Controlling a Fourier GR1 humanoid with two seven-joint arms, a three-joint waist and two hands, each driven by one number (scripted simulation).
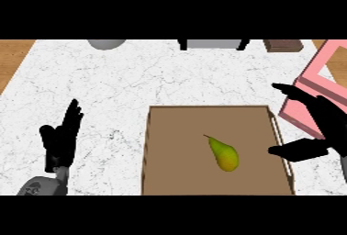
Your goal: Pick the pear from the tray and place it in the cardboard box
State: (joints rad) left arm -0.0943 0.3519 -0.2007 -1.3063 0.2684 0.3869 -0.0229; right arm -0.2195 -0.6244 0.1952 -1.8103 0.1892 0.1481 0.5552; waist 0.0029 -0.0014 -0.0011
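A yellow-green pear [224,154] lies on the brown tray [176,137], a little right of the tray's middle, stem pointing up-left. My right hand [324,124] hovers over the tray's right rim, open, thumb toward the pear and fingers spread above; it does not touch the fruit. The pink box [318,87] stands at the right edge, partly hidden behind that hand. My left hand [62,137] rests open at the left, fingers up, well clear of the tray.
A grey round object [106,44], a grey-and-black item [213,44] and a brown block [282,45] sit along the counter's far edge. White marble counter [102,87] spreads left of and behind the tray.
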